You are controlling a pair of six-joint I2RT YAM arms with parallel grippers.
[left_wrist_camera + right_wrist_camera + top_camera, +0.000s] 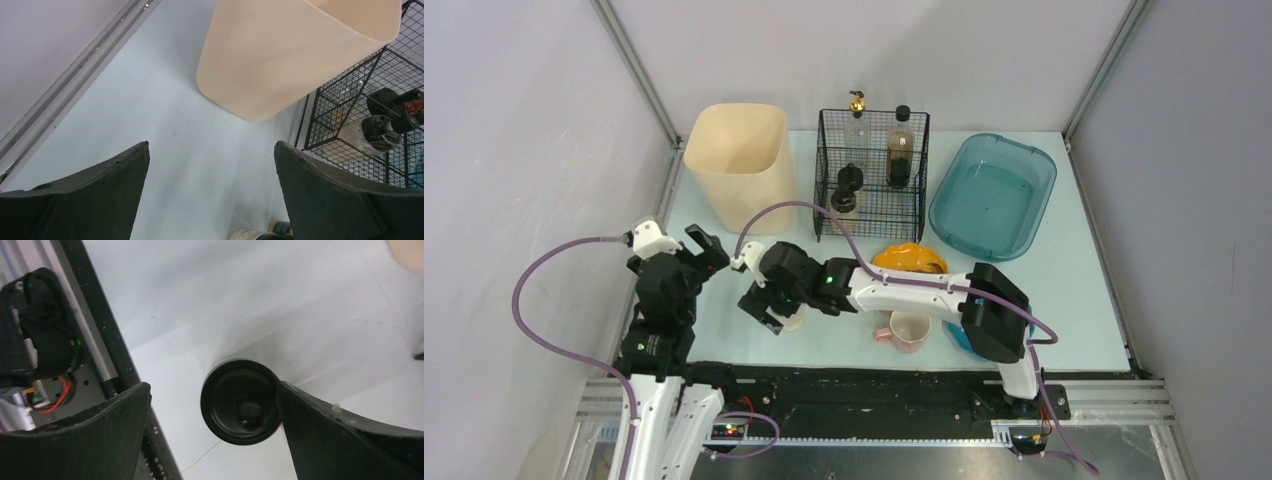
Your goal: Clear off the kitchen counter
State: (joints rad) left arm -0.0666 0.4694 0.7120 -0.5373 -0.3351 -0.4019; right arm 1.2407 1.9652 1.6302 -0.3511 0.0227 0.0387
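Observation:
The pale mint-blue kitchen counter (pixel 1064 300) carries several items. My right gripper (pixel 767 312) reaches left over the front of the counter and is open. In the right wrist view (pixel 214 385) a small jar with a round black cap (pixel 241 401) stands between the fingers, its cap against the right-hand finger (pixel 320 430). The jar's pale body shows in the top view (pixel 792 321). My left gripper (pixel 710 250) is open and empty above the bare counter (pixel 150 90), just left of the right gripper. In the left wrist view (pixel 211 150) nothing lies between its fingers.
A beige bin (pixel 739 165) stands at the back left, also seen in the left wrist view (pixel 300 55). A black wire basket (pixel 871 175) holds bottles. A teal tub (pixel 992 195) is at the back right. A yellow bowl (pixel 909 260) and a pink mug (pixel 909 331) sit by the right arm.

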